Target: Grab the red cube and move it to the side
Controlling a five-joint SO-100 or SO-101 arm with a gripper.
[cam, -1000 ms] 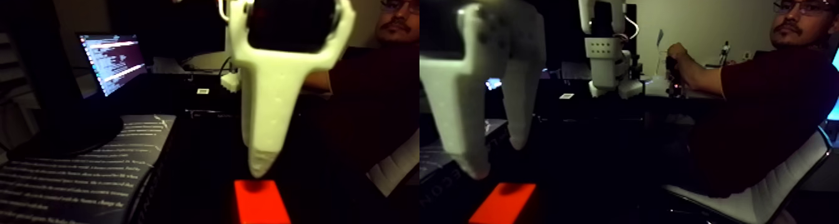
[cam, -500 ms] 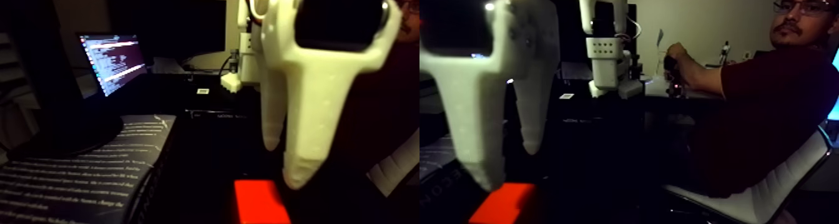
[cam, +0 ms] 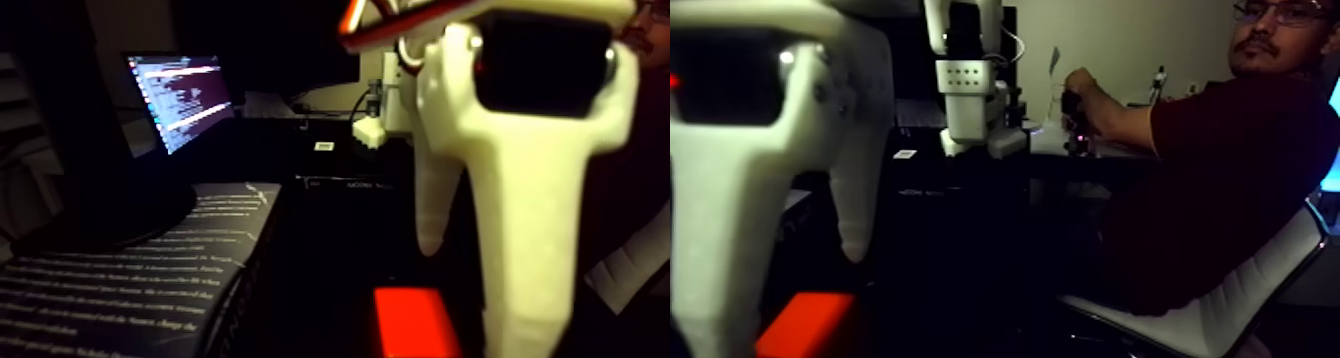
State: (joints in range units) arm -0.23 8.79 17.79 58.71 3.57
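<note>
The picture holds two side-by-side halves of the same dark table. The red cube (cam: 411, 322) lies at the bottom edge of the left half and appears again in the right half as the red cube (cam: 806, 324). My white gripper (cam: 477, 302) hangs blurred and very close to the camera, open, its fingers spread wide. The thick finger (cam: 528, 272) runs down past the cube's right edge and leaves it in view. The thin fingertip (cam: 431, 244) ends above the cube. I cannot tell whether either finger touches the cube.
A lit laptop screen (cam: 179, 98) and a printed book (cam: 120, 282) sit on the left. A seated person (cam: 1236, 153) on a white chair (cam: 1206, 317) holds a control handle (cam: 1077, 108) beside the white arm base (cam: 972, 93).
The gripper has come lower and nearer the camera. Its thick finger now reaches the picture's bottom beside the cube. The cube has not moved.
</note>
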